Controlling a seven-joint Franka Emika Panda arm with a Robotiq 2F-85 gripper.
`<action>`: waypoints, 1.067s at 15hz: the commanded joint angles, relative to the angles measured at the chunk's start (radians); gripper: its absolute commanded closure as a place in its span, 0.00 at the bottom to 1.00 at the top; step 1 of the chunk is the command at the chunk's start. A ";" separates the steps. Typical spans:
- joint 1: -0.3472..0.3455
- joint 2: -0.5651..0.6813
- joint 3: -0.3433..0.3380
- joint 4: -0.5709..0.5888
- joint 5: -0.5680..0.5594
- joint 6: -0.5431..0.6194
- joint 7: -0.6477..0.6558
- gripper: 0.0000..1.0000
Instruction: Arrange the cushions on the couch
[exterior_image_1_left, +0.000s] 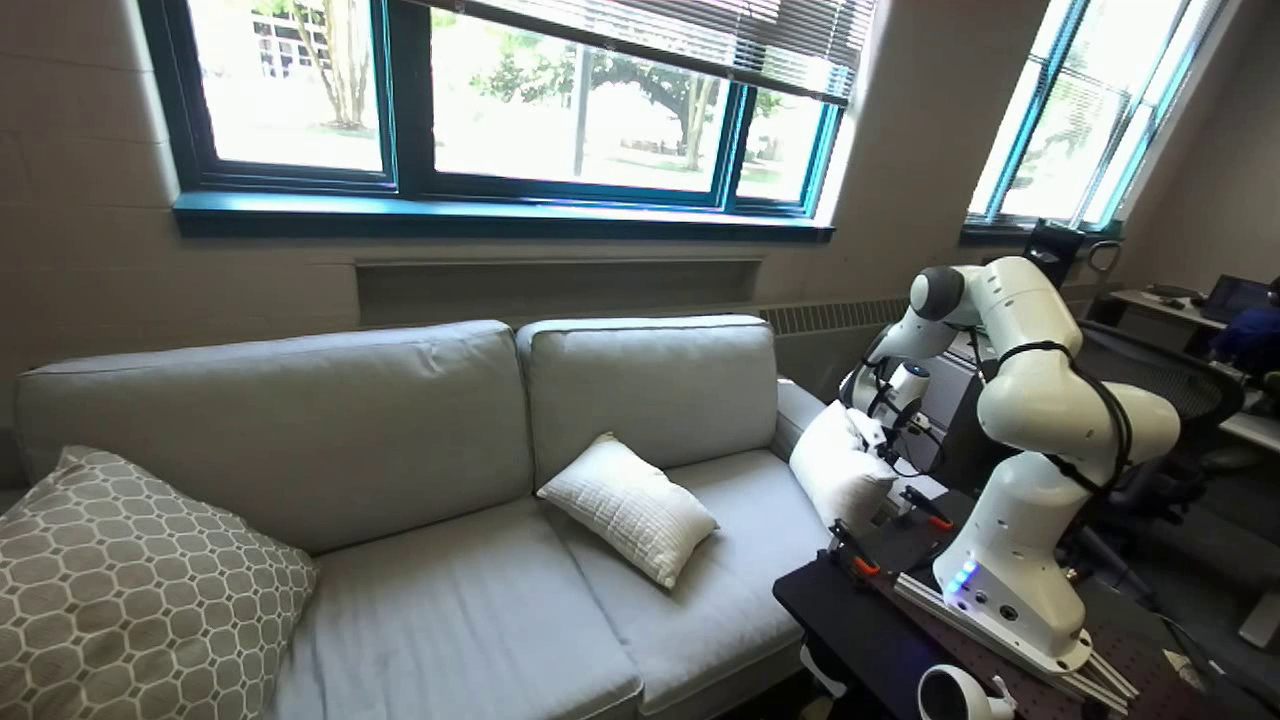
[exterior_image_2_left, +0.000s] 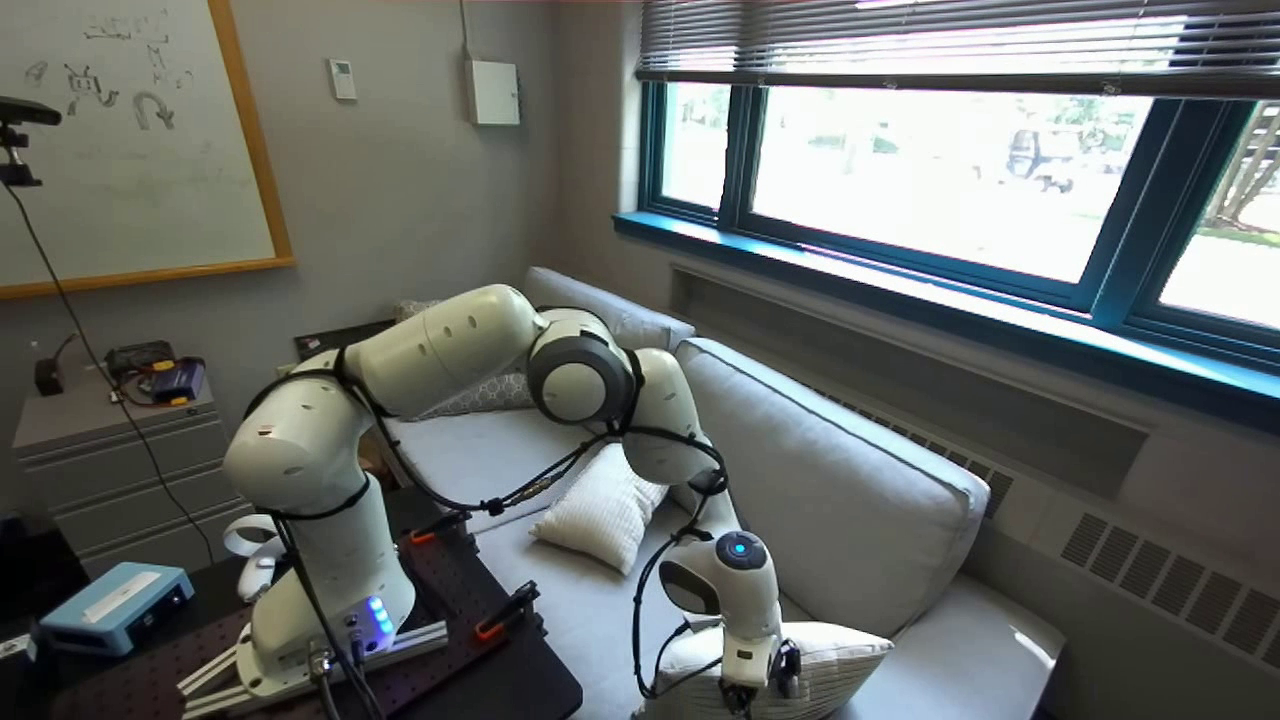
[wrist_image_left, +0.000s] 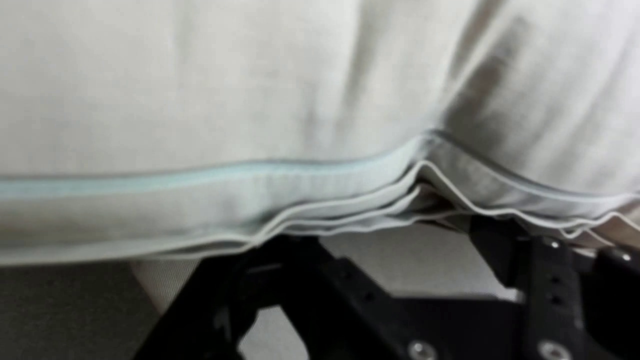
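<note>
While a light grey two-seat sofa is standing beneath a blue-framed window, a white Franka Panda arm is arching beside one end. A beige lattice-patterned pillow is leaning at the far end. One white throw pillow is resting mostly on the robot-side seat cushion, near the gap between the back cushions; another white throw pillow is slanting steeply just beside the robot-side armrest. At that second pillow's creased hem, the pincer is standing spread, its fingers well apart.
</note>
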 joint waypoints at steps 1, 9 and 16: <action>0.030 -0.006 -0.013 -0.006 0.037 0.001 -0.018 0.15; 0.037 -0.018 -0.023 -0.024 0.040 0.003 -0.016 0.13; 0.079 0.003 -0.047 -0.013 0.052 -0.001 0.026 0.02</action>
